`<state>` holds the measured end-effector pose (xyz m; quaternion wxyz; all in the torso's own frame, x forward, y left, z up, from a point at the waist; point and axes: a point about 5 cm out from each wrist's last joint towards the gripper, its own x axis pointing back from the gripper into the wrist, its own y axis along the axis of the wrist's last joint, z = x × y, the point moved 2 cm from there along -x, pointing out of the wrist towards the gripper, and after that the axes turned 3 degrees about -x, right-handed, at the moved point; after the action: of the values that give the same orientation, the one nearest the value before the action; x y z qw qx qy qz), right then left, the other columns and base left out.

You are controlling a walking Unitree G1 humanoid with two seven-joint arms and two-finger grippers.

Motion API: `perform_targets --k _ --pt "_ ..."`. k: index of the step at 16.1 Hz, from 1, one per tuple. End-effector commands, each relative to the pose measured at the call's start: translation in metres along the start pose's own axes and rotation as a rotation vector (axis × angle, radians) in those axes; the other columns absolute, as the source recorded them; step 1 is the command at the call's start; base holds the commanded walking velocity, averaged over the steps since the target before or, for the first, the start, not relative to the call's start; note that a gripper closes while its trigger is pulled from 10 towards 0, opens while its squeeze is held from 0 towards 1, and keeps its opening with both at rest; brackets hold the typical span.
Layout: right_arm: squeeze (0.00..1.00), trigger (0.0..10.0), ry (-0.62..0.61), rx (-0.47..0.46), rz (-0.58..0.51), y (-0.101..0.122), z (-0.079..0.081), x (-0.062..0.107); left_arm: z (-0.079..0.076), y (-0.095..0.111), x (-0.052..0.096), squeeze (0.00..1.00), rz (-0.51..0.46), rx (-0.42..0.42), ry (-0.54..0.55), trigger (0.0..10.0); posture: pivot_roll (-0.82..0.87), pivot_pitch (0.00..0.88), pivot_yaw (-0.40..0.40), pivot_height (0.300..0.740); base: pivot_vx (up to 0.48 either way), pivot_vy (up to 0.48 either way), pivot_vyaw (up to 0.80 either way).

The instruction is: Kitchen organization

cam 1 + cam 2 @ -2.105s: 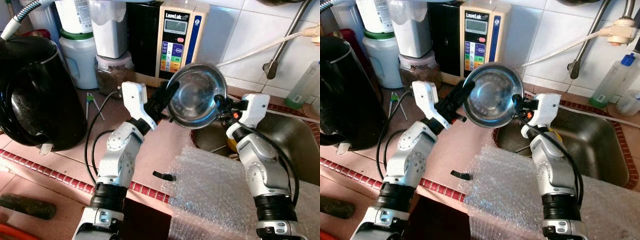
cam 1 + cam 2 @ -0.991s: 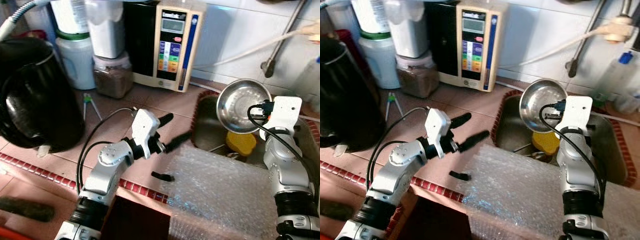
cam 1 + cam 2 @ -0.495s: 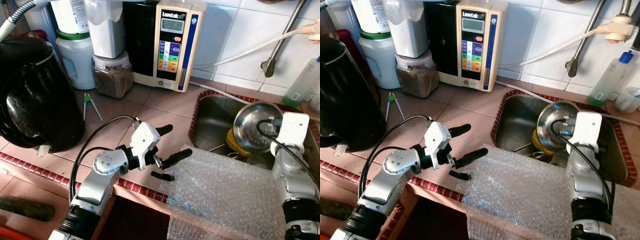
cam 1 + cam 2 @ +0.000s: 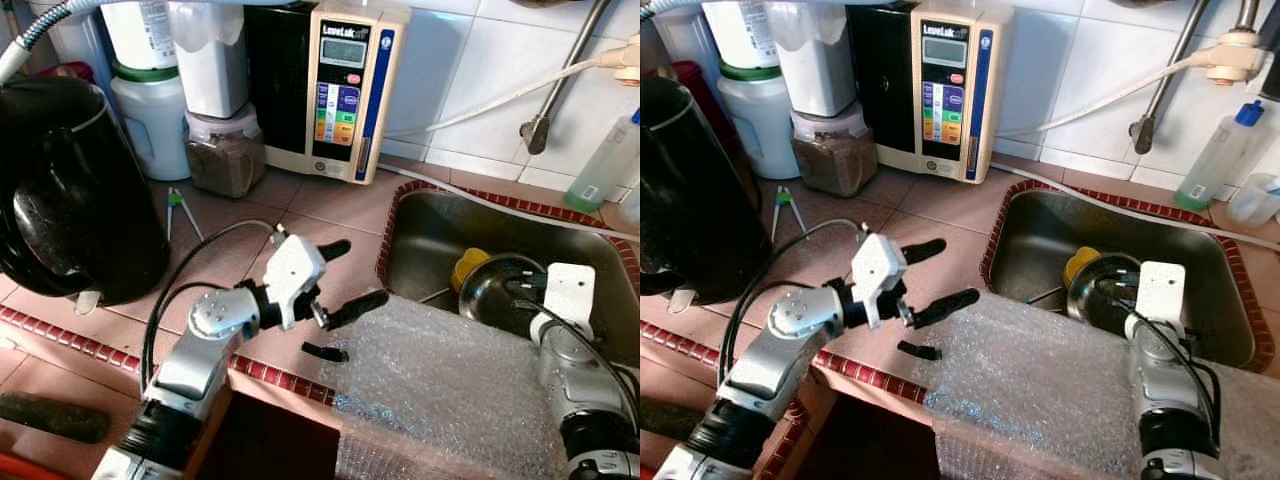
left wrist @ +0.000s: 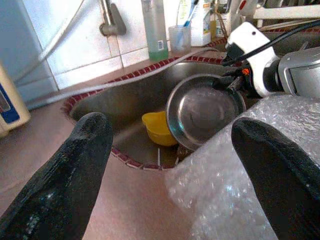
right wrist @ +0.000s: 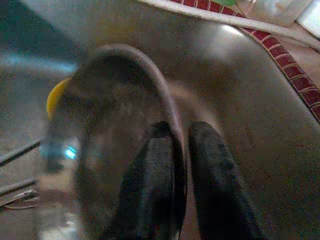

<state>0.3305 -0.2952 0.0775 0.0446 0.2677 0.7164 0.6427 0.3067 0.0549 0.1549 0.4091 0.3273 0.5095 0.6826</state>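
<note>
Fingers (image 6: 150, 200) of my right gripper (image 6: 182, 200) pinch the rim of the steel bowl (image 5: 202, 112), one inside, one outside, holding it tilted in the sink (image 4: 430, 225) beside a yellow cup (image 5: 156, 127). My left gripper (image 4: 345, 280) hangs spread over the counter (image 4: 240, 235), empty.

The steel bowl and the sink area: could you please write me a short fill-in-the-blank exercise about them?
1. The right gripper pinches the rim of the steel ____.
2. The steel bowl is down inside the ____.
3. Beside the bowl lies a small ____-coloured object.
4. The left gripper, over the counter, has its fingers ____.

Missing words: bowl; sink; yellow; open
</note>
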Motion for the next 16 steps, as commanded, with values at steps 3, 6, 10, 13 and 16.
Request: perform_targets --k 3,6,10,13,16 --pt "1.0 10.0 -0.021 0.041 0.004 -0.008 -0.003 0.001 -0.003 0.007 -0.006 1.0 0.035 -0.043 -0.025 10.0 0.06 0.0 -0.031 0.74 0.0 0.0 0.0" --pt "1.0 10.0 -0.07 0.092 -0.07 0.002 -0.009 0.002 -0.002 0.008 -0.007 1.0 0.059 -0.062 -0.038 10.0 0.06 0.0 -0.031 0.74 0.0 0.0 0.0" --pt "1.0 10.0 -0.119 0.144 -0.23 0.028 -0.011 0.005 -0.001 0.005 -0.006 1.0 0.078 -0.06 -0.027 10.0 0.06 0.0 -0.025 0.74 0.0 0.0 0.0" --pt "1.0 10.0 -0.041 0.095 -0.358 0.05 0.004 0.012 0.007 0.004 -0.005 1.0 0.047 -0.039 0.099 10.0 0.06 0.0 -0.025 0.74 0.0 0.0 0.0" --pt "1.0 10.0 0.09 0.049 -0.434 0.065 0.029 0.025 0.021 0.008 0.001 1.0 -0.011 -0.023 0.275 10.0 0.07 0.0 -0.037 0.74 0.0 0.0 0.0"
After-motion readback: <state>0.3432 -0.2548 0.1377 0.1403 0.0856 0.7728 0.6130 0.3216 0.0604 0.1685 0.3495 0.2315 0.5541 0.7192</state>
